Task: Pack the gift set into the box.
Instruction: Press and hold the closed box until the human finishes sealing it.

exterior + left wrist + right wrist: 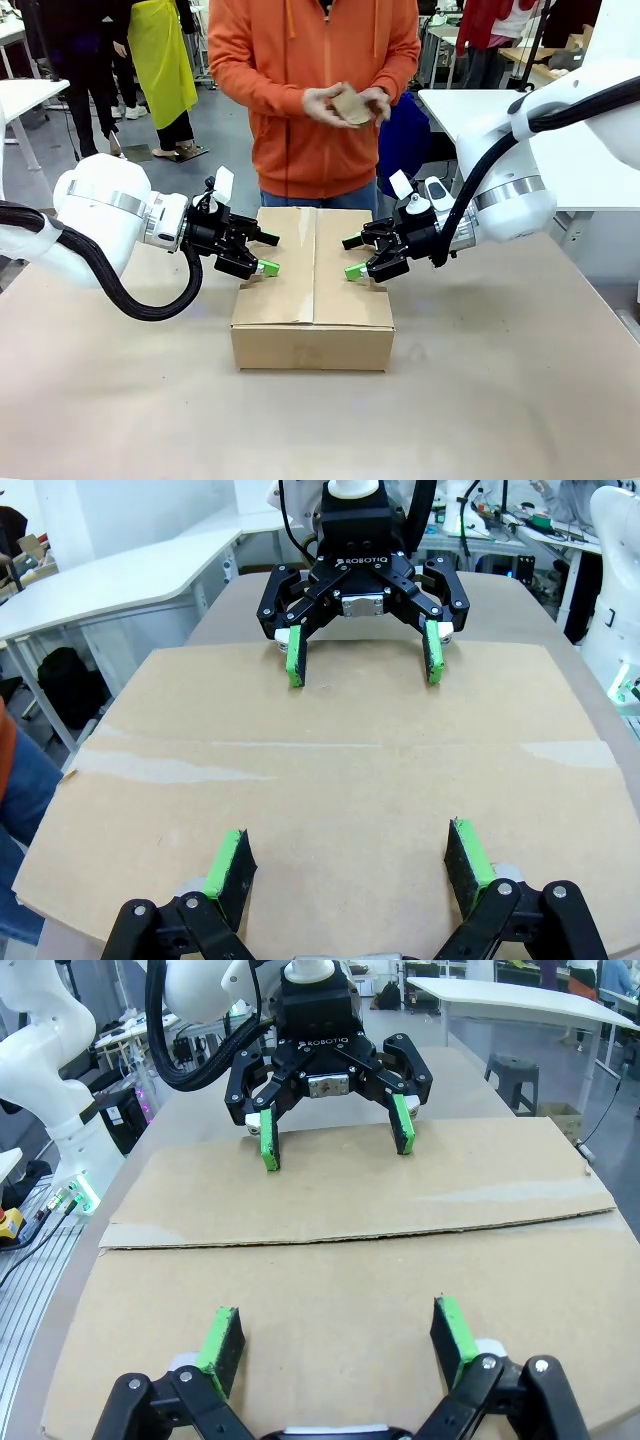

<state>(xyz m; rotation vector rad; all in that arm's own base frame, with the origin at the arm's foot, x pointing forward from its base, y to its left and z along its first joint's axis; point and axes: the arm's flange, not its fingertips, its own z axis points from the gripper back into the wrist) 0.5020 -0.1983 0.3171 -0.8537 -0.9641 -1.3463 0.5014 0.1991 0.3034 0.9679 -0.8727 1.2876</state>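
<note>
The box (312,290) has its flaps closed, so its inside is hidden. The person's hands (347,104) hold a small brown object (351,106), too covered to identify. In the left wrist view, the box is cut at 6 o'clock, behind the left pincer (348,862).

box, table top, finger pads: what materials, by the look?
Box: brown corrugated cardboard, matte; pale worn patches along the closed flap seam. Table: matte tan top, looks like laminate or board, can't tell which. Pads of the left gripper and right gripper: green, dull, probably rubber or foam.
</note>
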